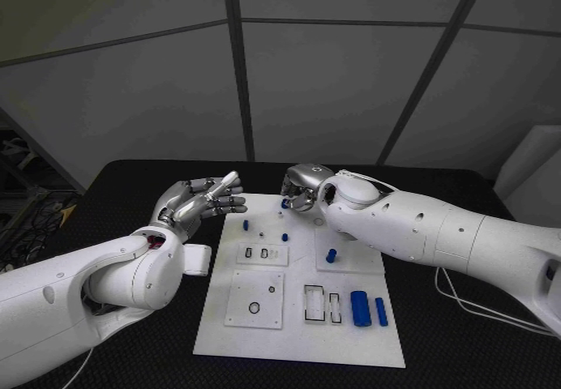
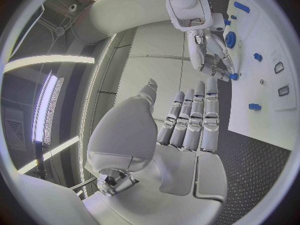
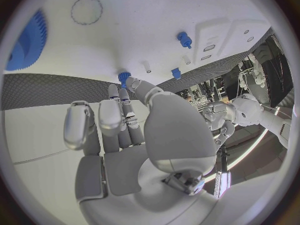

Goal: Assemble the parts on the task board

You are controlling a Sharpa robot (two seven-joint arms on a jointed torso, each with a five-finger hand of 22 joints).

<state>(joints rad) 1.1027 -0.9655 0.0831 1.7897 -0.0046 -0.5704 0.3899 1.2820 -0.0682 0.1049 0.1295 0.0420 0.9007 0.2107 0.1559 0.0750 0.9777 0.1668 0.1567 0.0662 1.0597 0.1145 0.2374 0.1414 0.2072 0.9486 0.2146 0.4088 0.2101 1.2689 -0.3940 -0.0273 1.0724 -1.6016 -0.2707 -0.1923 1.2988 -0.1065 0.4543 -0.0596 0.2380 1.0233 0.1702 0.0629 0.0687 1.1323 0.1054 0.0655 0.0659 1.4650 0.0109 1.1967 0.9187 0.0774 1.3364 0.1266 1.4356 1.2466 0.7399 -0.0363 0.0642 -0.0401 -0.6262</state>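
Note:
The white task board (image 1: 298,328) lies in the middle of the black table. My right hand (image 1: 306,185) is at the board's far edge, and its thumb and fingers are opening around a small blue part (image 3: 124,77) right at the board surface; the same part (image 2: 233,76) shows in the left wrist view. My left hand (image 1: 205,198) hovers over the table beside the board's far left corner, fingers straight and holding nothing. Small blue pegs (image 1: 246,226) (image 1: 284,237) (image 1: 331,256) stand on the board. Two blue cylinders (image 1: 360,308) (image 1: 381,311) lie near its right edge. A blue gear (image 3: 28,42) sits on the board.
The board carries white inset plates with slots (image 1: 263,254) and a ring mark (image 1: 255,308). A thin cable (image 1: 468,304) lies on the table (image 1: 140,178) under my right arm. Cluttered equipment (image 1: 29,211) stands beyond the table's left edge.

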